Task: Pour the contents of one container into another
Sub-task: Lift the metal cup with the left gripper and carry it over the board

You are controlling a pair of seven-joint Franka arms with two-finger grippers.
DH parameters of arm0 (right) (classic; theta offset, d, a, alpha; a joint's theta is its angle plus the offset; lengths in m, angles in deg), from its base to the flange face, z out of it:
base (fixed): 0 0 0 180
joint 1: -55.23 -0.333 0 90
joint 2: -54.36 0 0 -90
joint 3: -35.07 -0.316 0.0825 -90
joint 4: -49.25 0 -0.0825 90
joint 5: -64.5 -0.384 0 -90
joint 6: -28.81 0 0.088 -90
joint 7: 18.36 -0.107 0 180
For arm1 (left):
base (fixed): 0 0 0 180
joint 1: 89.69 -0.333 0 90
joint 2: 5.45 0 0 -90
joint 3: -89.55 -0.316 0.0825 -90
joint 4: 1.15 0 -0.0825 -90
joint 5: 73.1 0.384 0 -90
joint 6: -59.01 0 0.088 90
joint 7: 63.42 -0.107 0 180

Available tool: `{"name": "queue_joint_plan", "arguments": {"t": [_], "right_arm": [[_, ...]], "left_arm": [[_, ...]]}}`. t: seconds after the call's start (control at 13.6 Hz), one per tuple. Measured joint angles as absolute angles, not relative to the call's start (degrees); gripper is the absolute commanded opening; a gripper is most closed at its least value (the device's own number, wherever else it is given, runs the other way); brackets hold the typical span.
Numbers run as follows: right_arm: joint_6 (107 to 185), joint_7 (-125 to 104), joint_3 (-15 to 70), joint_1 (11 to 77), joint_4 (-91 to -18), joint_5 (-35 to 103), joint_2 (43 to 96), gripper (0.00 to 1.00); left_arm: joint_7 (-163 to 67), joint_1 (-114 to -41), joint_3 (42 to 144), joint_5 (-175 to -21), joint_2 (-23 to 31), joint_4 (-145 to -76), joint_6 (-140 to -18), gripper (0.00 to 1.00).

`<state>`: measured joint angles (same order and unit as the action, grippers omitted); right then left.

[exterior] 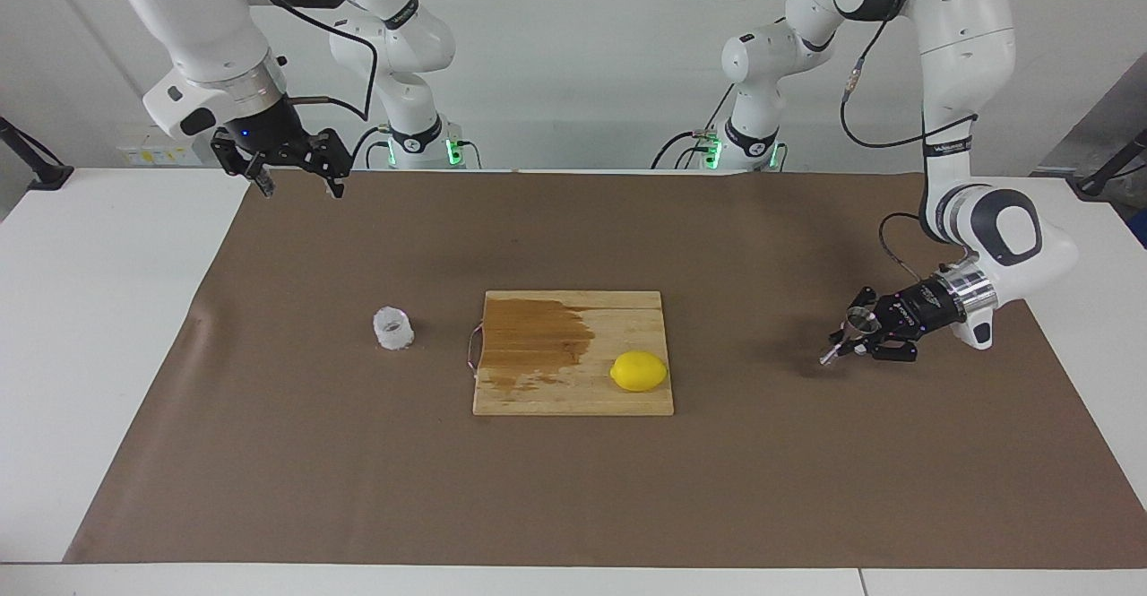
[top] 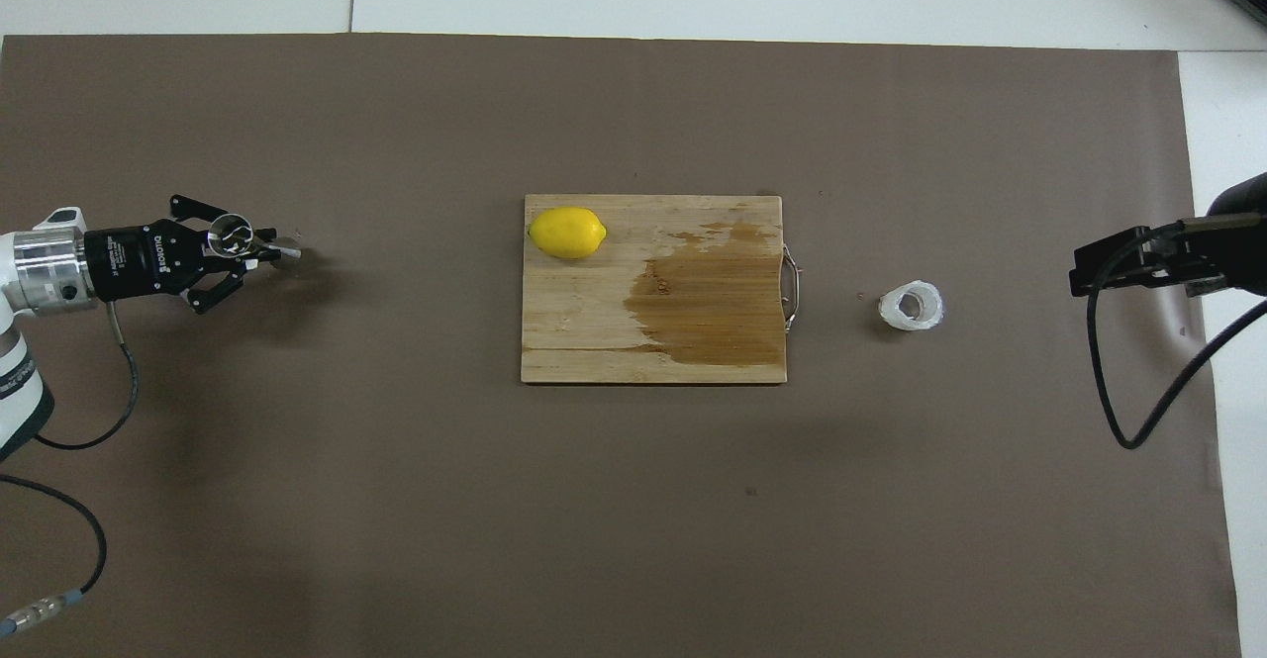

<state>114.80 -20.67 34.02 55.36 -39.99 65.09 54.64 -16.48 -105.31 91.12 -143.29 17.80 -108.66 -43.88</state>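
The steel jigger (exterior: 860,321) (top: 230,235) is caught at its waist in my left gripper (exterior: 851,338) (top: 255,247), which is shut on it. It hangs tilted just above the brown mat at the left arm's end of the table, lower cone pointing toward the cutting board. The whitish plastic cup (exterior: 392,329) (top: 912,307) stands upright on the mat beside the board's handle, toward the right arm's end. My right gripper (exterior: 296,179) hangs open and empty, high over the mat's edge by its own base.
A wooden cutting board (exterior: 573,381) (top: 594,341) with a dark wet patch lies mid-mat. A lemon (exterior: 638,371) (top: 566,233) rests on its corner toward the left arm. The right arm's wrist and cable (top: 1138,262) reach in at the mat's edge.
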Motion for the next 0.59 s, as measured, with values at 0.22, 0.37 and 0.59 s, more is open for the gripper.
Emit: {"name": "queue_joint_plan", "arguments": {"t": [0.22, 0.37, 0.59], "right_arm": [[114.8, -20.7, 34.0, 55.4, -40.0, 65.1, 54.6, 1.0], [114.8, -20.7, 34.0, 55.4, -40.0, 65.1, 54.6, 1.0], [114.8, -20.7, 34.0, 55.4, -40.0, 65.1, 54.6, 1.0]], "left_arm": [[-13.7, -101.1, 91.3, -144.0, 15.3, -108.7, -43.9, 0.0], [-11.5, -97.2, 91.4, -145.1, 13.8, -108.8, -45.9, 0.0], [-6.6, -90.4, 91.5, -148.0, 11.7, -109.1, -51.5, 0.0]]}}
